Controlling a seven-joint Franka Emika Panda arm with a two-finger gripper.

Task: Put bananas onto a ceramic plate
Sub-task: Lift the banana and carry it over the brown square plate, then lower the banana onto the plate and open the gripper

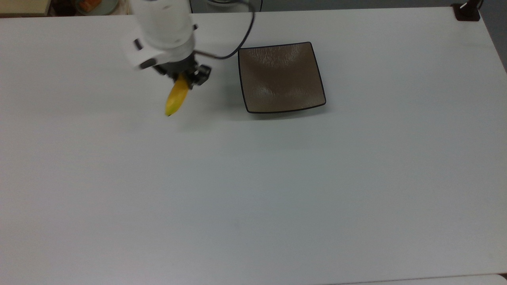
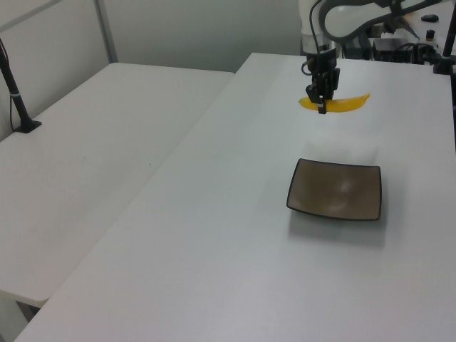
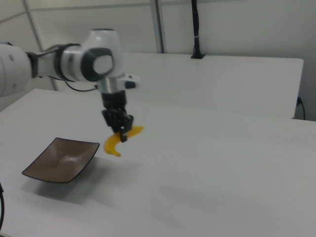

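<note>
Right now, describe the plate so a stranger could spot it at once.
On the white table, look just toward the top view's right of the gripper, which holds the banana in the air. The plate is a square, shallow, glossy brown-grey dish with a thin dark rim; nothing lies in it.

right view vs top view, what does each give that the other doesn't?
Right view alone: clear air between the banana and the table, so it is lifted, plus a second table behind. Top view alone: the flat layout, with the banana off the plate's left edge, not over it. Both: the pincer shut on the banana, the plate bare.
</note>
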